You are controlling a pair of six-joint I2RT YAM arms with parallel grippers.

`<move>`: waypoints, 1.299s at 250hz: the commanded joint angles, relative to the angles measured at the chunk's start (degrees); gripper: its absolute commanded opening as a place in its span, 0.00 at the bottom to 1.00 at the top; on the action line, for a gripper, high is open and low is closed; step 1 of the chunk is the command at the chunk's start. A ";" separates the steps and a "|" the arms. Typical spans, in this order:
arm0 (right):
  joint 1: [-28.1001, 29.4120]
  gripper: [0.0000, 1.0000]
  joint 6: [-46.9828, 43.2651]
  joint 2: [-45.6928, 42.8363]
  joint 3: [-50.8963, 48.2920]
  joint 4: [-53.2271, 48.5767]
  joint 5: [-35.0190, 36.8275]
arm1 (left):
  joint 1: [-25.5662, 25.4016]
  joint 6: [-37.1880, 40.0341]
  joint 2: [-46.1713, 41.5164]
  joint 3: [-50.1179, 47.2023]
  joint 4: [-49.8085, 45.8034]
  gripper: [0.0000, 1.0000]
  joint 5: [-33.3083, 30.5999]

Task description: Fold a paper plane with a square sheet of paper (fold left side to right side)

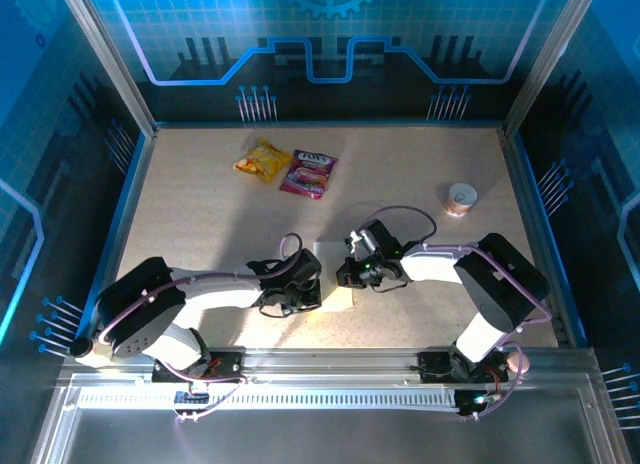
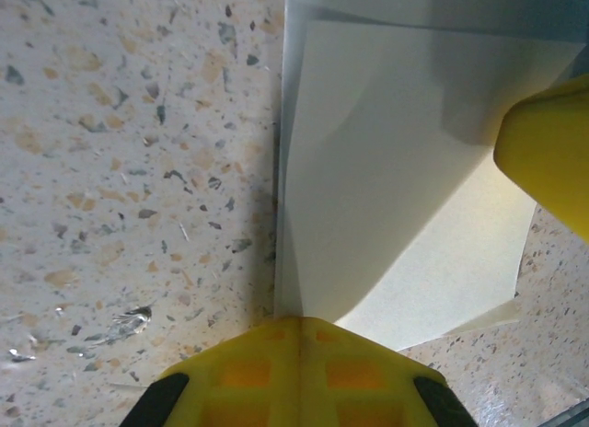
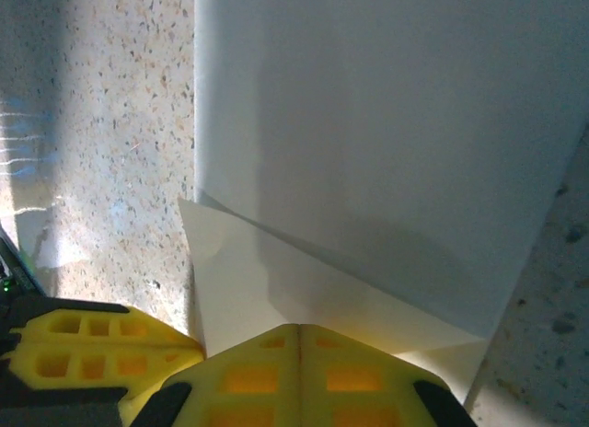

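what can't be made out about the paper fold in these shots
- left wrist: the sheet of paper runs off the top edge; the shut left gripper covers its near corner, pinch or press unclear.
- right wrist: paper cut by the top and right edges; the shut right gripper hides the near tip.
- top external: both grippers cover parts of the paper's left and right sides; the small round white object is too small to identify.
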 commanded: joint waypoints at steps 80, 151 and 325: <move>0.48 0.00 -0.60 4.95 -0.14 -5.63 3.52 | 1.24 7.41 -3.32 5.08 -1.56 0.00 2.43; 0.41 0.00 -0.97 5.51 0.38 -7.05 4.14 | 1.28 6.10 2.98 5.11 5.57 0.00 5.82; 0.39 0.00 -2.27 6.56 0.58 -9.19 5.02 | 5.06 5.73 8.40 1.48 14.39 0.00 9.34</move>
